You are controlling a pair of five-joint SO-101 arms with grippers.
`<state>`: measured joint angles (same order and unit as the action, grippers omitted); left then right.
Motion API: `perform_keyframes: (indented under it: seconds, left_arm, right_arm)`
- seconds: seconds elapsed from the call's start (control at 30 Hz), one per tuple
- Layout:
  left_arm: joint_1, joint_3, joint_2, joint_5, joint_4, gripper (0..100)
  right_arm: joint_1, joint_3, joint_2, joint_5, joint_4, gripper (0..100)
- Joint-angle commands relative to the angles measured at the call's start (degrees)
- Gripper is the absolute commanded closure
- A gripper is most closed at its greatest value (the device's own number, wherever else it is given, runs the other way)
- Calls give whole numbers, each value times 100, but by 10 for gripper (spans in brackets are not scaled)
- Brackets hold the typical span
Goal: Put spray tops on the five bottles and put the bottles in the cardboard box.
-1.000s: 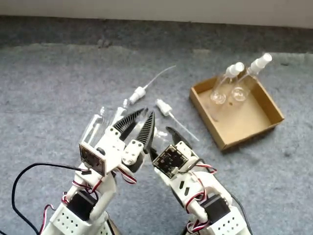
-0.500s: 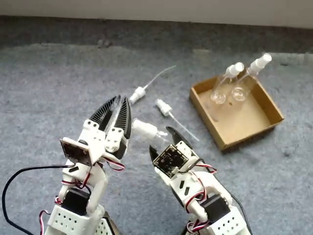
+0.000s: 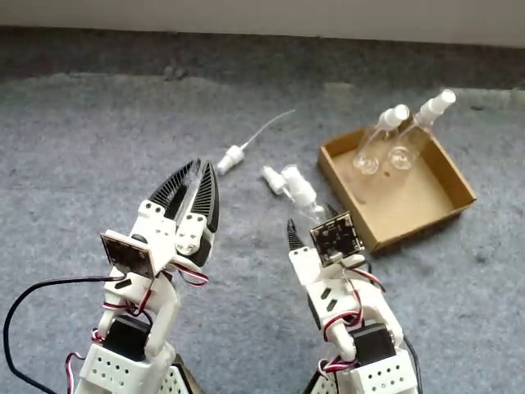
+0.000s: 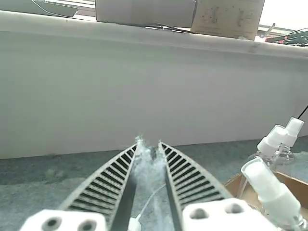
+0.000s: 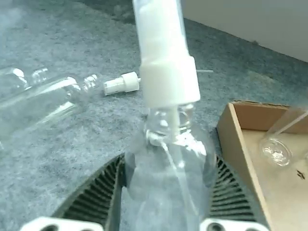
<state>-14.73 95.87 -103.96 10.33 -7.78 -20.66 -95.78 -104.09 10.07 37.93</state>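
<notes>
- The right tool [image 3: 309,215] is clamped on a clear bottle [image 3: 310,205], whose white spray top [image 3: 296,182] is already seated and points away from the arm.
- Just ahead of that tool, on the side away from the other arm, sits the cardboard box [image 3: 422,220]. Two capped bottles [image 3: 379,135] lean against its far wall.
- Judged from this, the third bottle is capped and the step in hand is carrying it to the box.
- The next move calls for a short swing outward over the near rim and a release on the bare floor of the box, clear of the two bottles.
- The left tool [image 3: 203,164] is held above the grey tabletop [image 3: 82,148], alongside the right tool. Whether it is closed on anything cannot be told; something pale shows there, possibly glass.
- Two loose spray tops [image 3: 233,155] [image 3: 271,176] lie just beyond the tools. A bare bottle [image 5: 41,98] lies beside the right tool on the left arm's side.
</notes>
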Motion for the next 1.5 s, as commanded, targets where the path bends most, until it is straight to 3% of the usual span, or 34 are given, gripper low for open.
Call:
perform_keyframes:
  seconds: [0.0,0.2,0.4,0.67,0.8,0.93,1.23,1.47]
  left_arm:
    - [-347,119,-40,-26,-484,995]
    - [-1121,119,-40,-53,-1002,995]
    - [-1771,119,-40,-53,-1477,995]
    - [-2703,119,-40,-62,-1749,995]
    - [-2738,119,-40,-53,-1749,995]
    - [-2738,119,-40,-53,-1749,995]
    - [-2695,119,-40,-53,-1749,995]
    - [-2607,119,-40,-62,-1749,995]
  right_arm:
    - [198,488,-66,-220,-48,857]
    - [207,1763,119,-123,400,856]
    - [207,3222,1516,-53,488,857]
    - [171,4611,2747,-1371,48,857]
    - [101,4673,3310,-1864,-488,857]
    - [-426,4673,3873,-2136,-699,857]
    - [-1965,4734,4233,-2092,-857,857]
    - [-2334,4734,4224,-2092,-831,857]
